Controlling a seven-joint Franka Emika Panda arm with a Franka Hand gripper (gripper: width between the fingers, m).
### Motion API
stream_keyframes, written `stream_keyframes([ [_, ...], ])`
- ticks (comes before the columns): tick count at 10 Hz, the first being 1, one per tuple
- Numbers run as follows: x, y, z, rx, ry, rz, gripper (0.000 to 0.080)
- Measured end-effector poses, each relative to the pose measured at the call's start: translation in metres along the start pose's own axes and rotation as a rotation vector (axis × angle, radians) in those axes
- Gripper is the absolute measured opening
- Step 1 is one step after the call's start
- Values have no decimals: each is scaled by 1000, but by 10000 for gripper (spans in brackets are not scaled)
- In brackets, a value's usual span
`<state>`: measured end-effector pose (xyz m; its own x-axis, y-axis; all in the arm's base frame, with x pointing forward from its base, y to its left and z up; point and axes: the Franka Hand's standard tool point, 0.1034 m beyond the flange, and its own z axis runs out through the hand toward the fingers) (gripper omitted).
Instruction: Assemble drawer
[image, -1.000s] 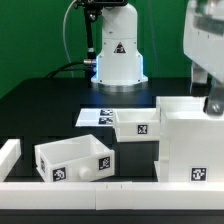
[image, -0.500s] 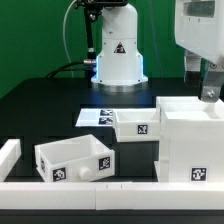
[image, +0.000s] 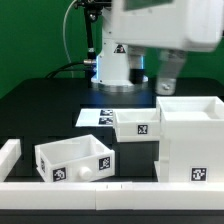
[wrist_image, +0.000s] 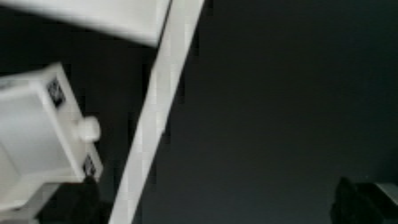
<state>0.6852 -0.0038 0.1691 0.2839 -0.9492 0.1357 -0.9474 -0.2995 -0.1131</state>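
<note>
Step, likely: approach to front tray (image: 75, 160) | gripper (image: 152, 70) jaws wide apart, holding nothing | rear tray (image: 135, 125) touches housing (image: 190, 140) | next: lower, straddle 1 tray wall, close.

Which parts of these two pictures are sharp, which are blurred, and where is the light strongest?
Exterior view: the arm near the camera is smeared, the housing, front tray and back tray are sharp, and the robot's base is lit brightest. Wrist view: all is soft; the knobbed tray and white rail lack crisp edges.
</note>
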Motion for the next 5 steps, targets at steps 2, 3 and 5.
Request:
stream_keyframes([
  [2, -20, 2, 5, 4, -7, 2, 649],
  [3, -17, 2, 5, 5, -5, 5, 649],
  [5, -17, 3, 6, 4, -4, 1, 649],
])
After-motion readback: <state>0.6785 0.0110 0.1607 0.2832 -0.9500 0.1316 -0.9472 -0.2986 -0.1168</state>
